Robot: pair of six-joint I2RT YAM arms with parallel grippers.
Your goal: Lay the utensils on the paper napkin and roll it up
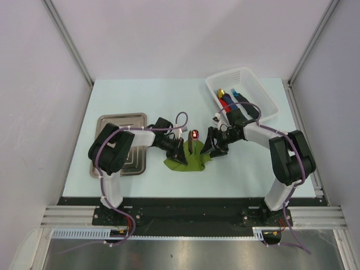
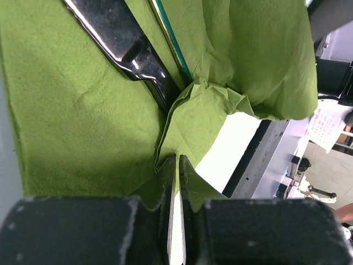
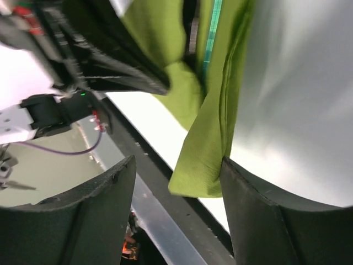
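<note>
The olive-green paper napkin (image 1: pixel 187 161) lies crumpled at the table's middle, partly folded over the dark slim utensils (image 1: pixel 192 145). In the left wrist view a dark knife (image 2: pixel 127 47) and a thin teal-edged piece (image 2: pixel 172 41) lie on the napkin (image 2: pixel 83 127). My left gripper (image 1: pixel 178 149) is shut, pinching a napkin fold at its tips (image 2: pixel 177 161). My right gripper (image 1: pixel 214 147) is open. A hanging napkin corner (image 3: pixel 203 154) sits between its fingers (image 3: pixel 265 215), touching the right one.
A silver metal tray (image 1: pixel 111 121) lies left of the napkin, under the left arm. A white basket (image 1: pixel 264 95) with red, blue and gold-tipped pieces stands at the back right. The table's front edge and a black rail run just below the napkin.
</note>
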